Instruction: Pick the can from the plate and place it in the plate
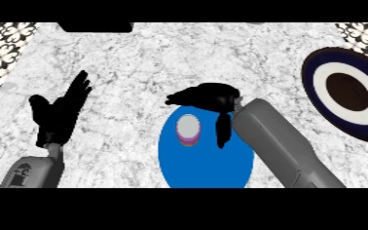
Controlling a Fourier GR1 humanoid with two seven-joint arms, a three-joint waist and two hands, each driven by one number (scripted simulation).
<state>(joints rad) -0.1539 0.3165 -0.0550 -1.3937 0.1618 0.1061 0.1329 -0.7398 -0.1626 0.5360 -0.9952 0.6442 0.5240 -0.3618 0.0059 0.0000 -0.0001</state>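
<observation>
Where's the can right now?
In the head view, the can stands on the blue plate at lower centre, just left of the right hand, whose fingers curl above it without holding it.

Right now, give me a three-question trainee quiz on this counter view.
1. True or false: the can stands on the blue plate.
2. Which hand is over the blue plate's far rim? A) left hand B) right hand
3. Fill in: the dark plate with white ring lies at the view's ____ edge.

Key: 1 true. 2 B; the left hand rests open at the view's left, fingers up. 3 right.
</observation>
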